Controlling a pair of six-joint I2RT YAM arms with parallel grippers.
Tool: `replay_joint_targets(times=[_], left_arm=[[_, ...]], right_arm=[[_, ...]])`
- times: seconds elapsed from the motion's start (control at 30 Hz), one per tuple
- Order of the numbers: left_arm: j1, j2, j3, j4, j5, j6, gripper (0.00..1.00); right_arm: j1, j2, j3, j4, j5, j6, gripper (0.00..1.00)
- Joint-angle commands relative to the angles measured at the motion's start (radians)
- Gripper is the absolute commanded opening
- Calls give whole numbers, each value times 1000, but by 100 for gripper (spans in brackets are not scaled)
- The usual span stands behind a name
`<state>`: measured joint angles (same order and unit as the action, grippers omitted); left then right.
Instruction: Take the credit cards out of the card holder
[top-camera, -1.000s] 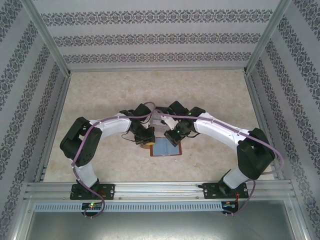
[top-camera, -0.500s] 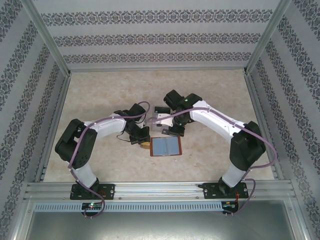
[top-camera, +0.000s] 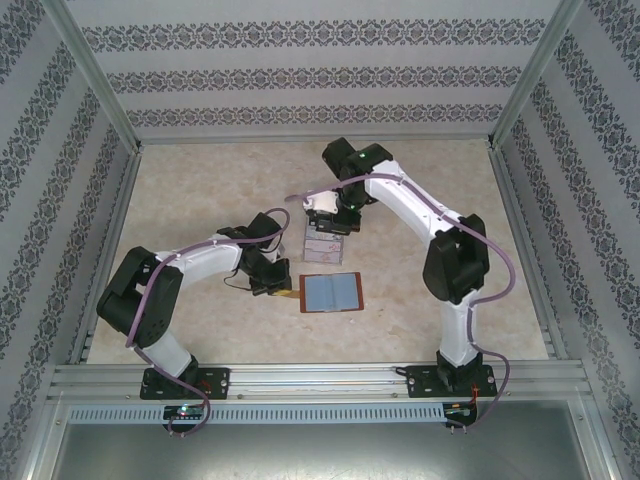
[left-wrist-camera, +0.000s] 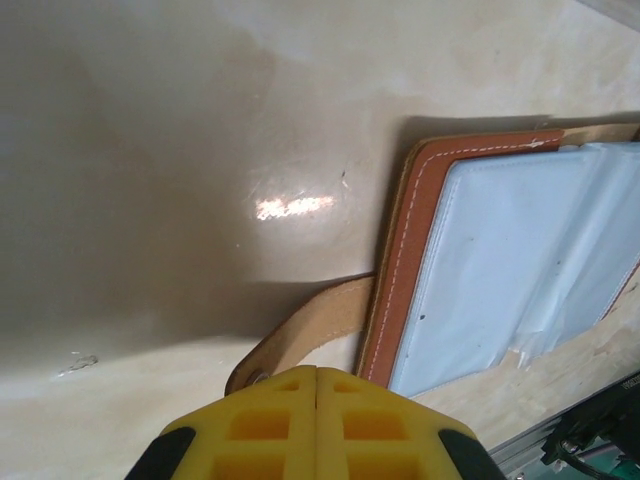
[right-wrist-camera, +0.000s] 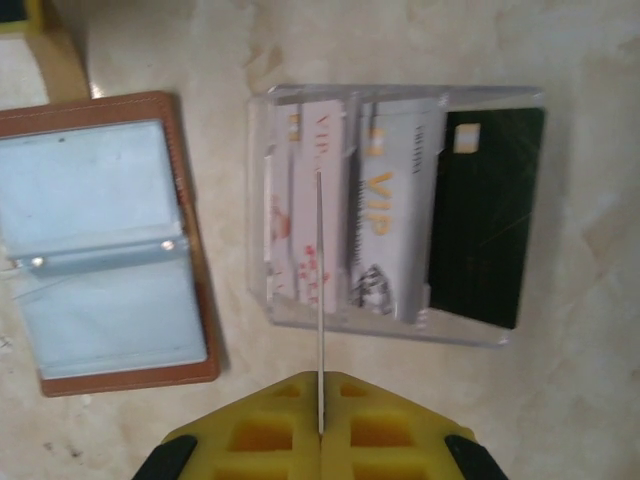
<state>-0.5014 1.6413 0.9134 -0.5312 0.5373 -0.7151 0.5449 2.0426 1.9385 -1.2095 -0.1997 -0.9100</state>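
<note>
Card holder (top-camera: 330, 293) lies open and flat on the desk (top-camera: 200, 180), nearest the arm bases, and its grey-blue pockets look empty as far as the wrist views show. At its left edge the left fingers (left-wrist-camera: 317, 392) are pressed fully together, with the end of the strap tab (left-wrist-camera: 312, 328) running under their tips. Whether they pinch it or merely press on it I cannot tell. Just beyond the holder sits a clear tray (right-wrist-camera: 400, 335) with credit cards (right-wrist-camera: 388, 210) in it, pale ones with VIP lettering and a black card (right-wrist-camera: 485, 215) at one end. Over the pale ones the right fingers (right-wrist-camera: 321, 388) are clamped on a thin card (right-wrist-camera: 320, 280), seen edge-on.

As I judge it, the risk lies in that narrow-edge grip: the card could twist or slip. Let go where it hangs, it would meet the stored cards below, which stand in its way, and could lean on them or skid over the tray's wall onto the desk. If the left fingers do hold the strap, any lift would drag the holder.
</note>
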Motion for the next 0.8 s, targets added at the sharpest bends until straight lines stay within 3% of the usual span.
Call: replay_joint_targets(times=[0.0, 0.33, 0.77], left_arm=[[16, -27, -15, -10, -18, -16, 4], [20, -13, -3, -13, -18, -22, 4], [29, -9, -18, -15, -14, -20, 4]], right_arm=[[-10, 74, 121, -97, -23, -50, 0], [-20, 327, 489, -225, -8, -72, 1], [-30, 435, 554, -243, 3, -70, 3]])
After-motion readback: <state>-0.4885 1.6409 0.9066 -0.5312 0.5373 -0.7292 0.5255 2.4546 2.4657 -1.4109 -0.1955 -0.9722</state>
